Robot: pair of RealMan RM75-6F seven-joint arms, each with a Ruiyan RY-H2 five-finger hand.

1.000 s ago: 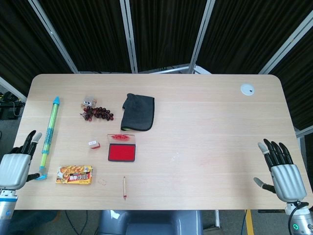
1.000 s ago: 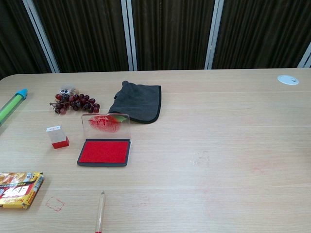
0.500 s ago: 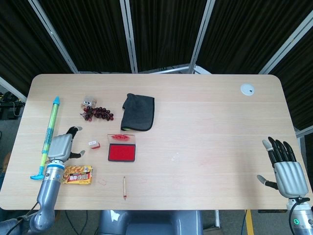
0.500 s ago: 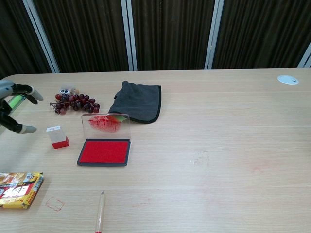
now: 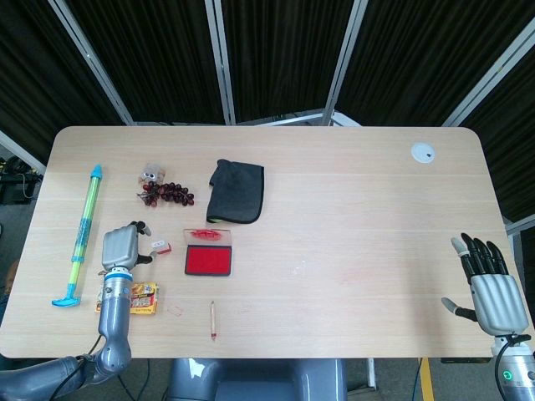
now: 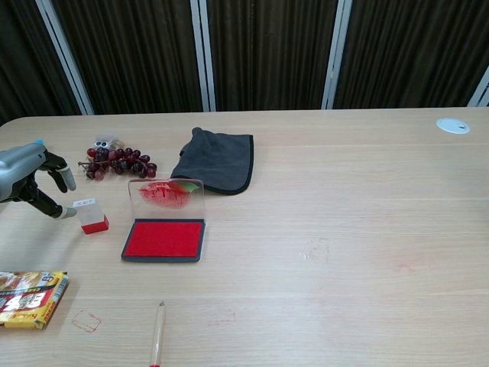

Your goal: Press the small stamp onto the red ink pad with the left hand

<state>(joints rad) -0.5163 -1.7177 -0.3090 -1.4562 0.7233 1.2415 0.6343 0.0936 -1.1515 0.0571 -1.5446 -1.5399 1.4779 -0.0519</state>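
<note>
The small stamp [image 5: 159,245] [image 6: 91,215], white on top with a red base, stands upright on the table left of the red ink pad [image 5: 208,261] [image 6: 165,238], whose clear lid [image 6: 166,194] stands raised at its back. My left hand [image 5: 122,245] [image 6: 29,179] hovers just left of the stamp with its fingers spread toward it and nothing in them. Whether a fingertip touches the stamp I cannot tell. My right hand [image 5: 491,288] is open at the table's front right edge, far from both, seen only in the head view.
A bunch of dark grapes [image 5: 166,193] [image 6: 117,163] and a dark grey cloth [image 5: 236,190] [image 6: 216,160] lie behind the pad. A green and blue tube [image 5: 81,234], a yellow snack packet [image 5: 142,296] [image 6: 27,297] and a pencil [image 5: 212,320] [image 6: 157,333] lie nearby. A white disc [image 5: 423,152] sits far right.
My left hand has come in from the table's left edge and moved right, up to the stamp. The right hand has sunk slightly and shifted a little to the right.
</note>
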